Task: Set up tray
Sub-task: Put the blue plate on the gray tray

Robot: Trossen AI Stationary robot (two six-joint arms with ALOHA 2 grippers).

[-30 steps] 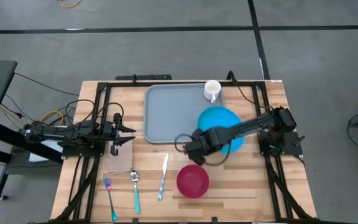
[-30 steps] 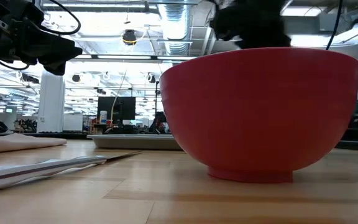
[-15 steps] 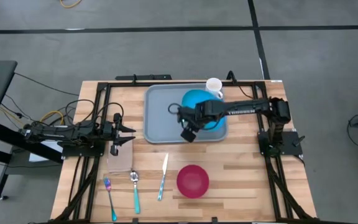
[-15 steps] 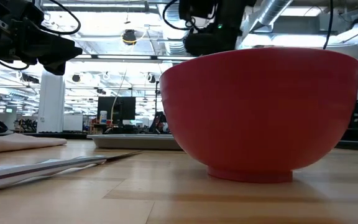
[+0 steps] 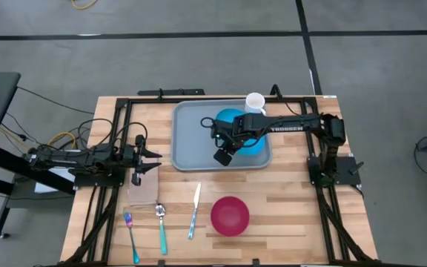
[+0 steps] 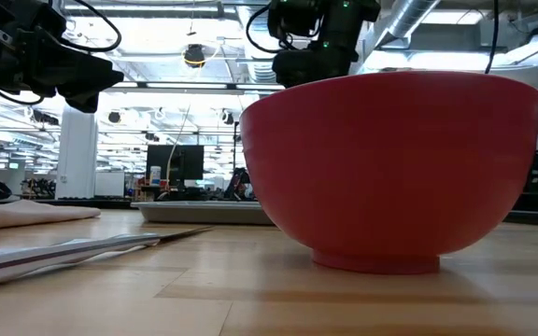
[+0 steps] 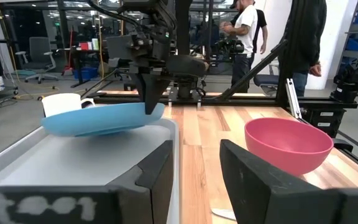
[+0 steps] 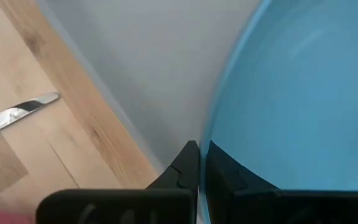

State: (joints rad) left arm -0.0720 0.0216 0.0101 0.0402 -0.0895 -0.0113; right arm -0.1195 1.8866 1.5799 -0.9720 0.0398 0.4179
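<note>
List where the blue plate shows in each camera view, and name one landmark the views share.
High view: blue plate over the tray, beside the white mug.
Low view: not visible.
Left wrist view: plate held above the tray.
Right wrist view: plate fills one side.
Shared landmark: the pink bowl.

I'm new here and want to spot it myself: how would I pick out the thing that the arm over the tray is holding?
Find the grey-blue tray at the table's far middle. Above its right part, the right gripper pinches the rim of a round bright-blue plate, held tilted just off the tray. It is the only blue dish; the white mug beside it and the red bowl nearer the front differ.
</note>
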